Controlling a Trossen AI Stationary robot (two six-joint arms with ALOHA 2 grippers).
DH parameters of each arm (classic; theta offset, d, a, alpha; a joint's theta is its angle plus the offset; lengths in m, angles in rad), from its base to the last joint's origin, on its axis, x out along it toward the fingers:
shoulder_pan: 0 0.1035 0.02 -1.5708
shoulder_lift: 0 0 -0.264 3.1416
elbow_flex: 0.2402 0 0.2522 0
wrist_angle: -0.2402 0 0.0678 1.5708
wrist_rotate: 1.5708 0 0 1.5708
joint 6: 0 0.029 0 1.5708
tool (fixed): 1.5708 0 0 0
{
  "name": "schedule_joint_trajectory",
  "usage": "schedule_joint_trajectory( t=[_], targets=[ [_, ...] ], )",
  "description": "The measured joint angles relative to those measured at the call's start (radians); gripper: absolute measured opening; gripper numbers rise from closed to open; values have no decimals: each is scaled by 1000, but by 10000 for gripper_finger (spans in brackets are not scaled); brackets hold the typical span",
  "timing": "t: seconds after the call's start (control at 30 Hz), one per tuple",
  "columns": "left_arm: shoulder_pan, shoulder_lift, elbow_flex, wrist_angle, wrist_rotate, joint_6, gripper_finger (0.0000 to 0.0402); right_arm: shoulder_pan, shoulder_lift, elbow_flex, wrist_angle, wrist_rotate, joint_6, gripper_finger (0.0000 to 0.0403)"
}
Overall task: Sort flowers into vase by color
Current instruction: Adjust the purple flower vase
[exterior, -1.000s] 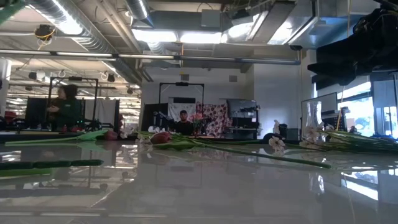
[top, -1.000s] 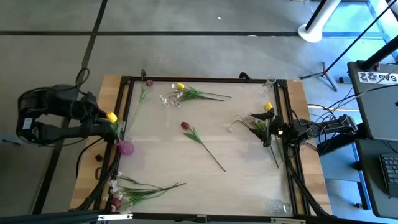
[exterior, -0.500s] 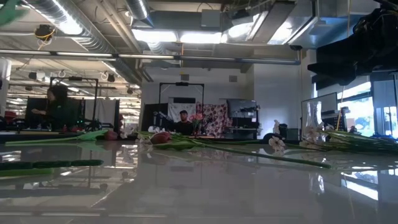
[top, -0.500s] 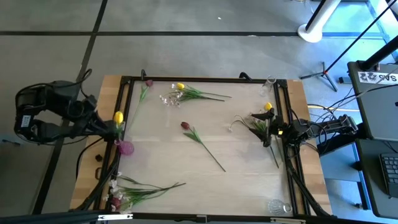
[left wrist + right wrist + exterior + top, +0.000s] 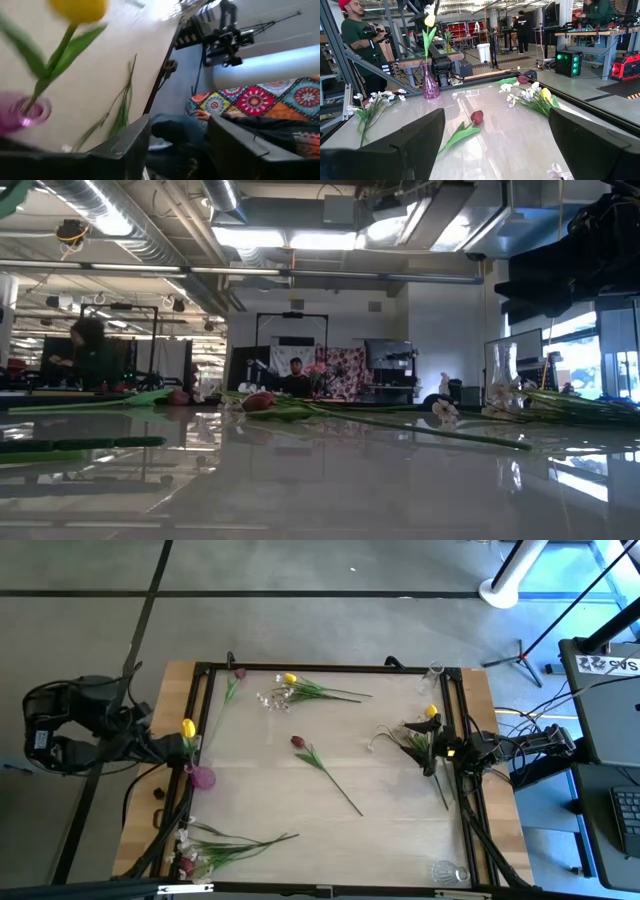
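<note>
A yellow tulip [image 5: 189,728] [image 5: 80,7] stands with its stem in a small purple vase [image 5: 202,778] [image 5: 25,112] at the table's left edge. My left gripper [image 5: 158,748] [image 5: 180,135] is open, just left of the vase, with nothing between its fingers. My right gripper [image 5: 428,745] [image 5: 495,145] is open over a heap of flowers [image 5: 420,738] at the right edge, which includes a yellow tulip [image 5: 431,712]. A dark red tulip [image 5: 297,742] [image 5: 476,117] lies mid-table. More flowers lie at the far edge [image 5: 300,690] and the near left corner [image 5: 220,845].
A black frame [image 5: 320,668] runs round the white table top. Clear glass vases stand at the far right corner [image 5: 435,670] and the near right corner [image 5: 446,870]. Another dark red tulip [image 5: 238,673] lies near the far left corner. People stand in the room beyond.
My left arm has drawn back a little toward the table's left edge. The yellow tulip's head has swung slightly toward the table's right and now stays over the purple vase. My right arm has kept still.
</note>
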Motion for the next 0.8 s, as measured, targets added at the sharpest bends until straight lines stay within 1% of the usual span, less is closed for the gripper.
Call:
schedule_joint_trajectory(
  t=[0.07, 0.17, 0.3, 0.4, 0.5, 0.57, 0.67, 0.73, 0.8],
  targets=[
    [10, -39, -54, 0, 12, -56, 194, 0, 0, 0, 0, 0, 0, 353],
    [46, -96, -150, 0, 76, -98, 194, 0, 0, 0, 0, 0, 0, 354],
    [117, -166, -265, -2, 230, -97, 194, 0, 0, 0, 0, 0, 0, 353],
    [153, -207, -309, -1, 297, -97, 194, 0, 0, 0, 0, 0, 0, 354],
    [167, -232, -322, 0, 306, -97, 194, 0, 0, 0, 0, 0, 0, 353],
    [167, -238, -323, -1, 284, -92, 194, 0, 0, 0, 0, 0, 0, 353],
    [166, -229, -321, 0, 260, -32, 194, 0, 0, 0, 0, 0, 0, 354],
    [152, -222, -302, 0, 251, 15, 194, 0, 0, 0, 0, 0, 0, 353],
    [125, -222, -254, 0, 209, 46, 194, 0, 0, 0, 0, 0, 0, 354]
  ],
)
